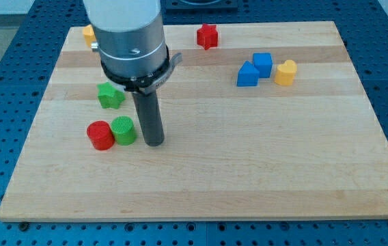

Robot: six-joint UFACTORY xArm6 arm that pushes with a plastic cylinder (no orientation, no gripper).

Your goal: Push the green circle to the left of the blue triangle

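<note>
Camera view, pale wooden board (pixel 248 171) on blue perforated table (pixel 3 82), my tip (pixel 154 143) grasping nothing, just right of green circle (pixel 123 130).

Wooden board (pixel 248 171) on blue perforated table (pixel 3 82) (evenly lit)

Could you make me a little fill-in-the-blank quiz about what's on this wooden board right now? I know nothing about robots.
1. My tip stands just to the view's right of the green ____.
2. Touching that block on its other side is a cylinder coloured ____.
3. The blue triangle sits next to a blue ____.
4. The block at the view's top, near the board's far edge, is a red ____.

Missing words: circle; red; cube; star
</note>
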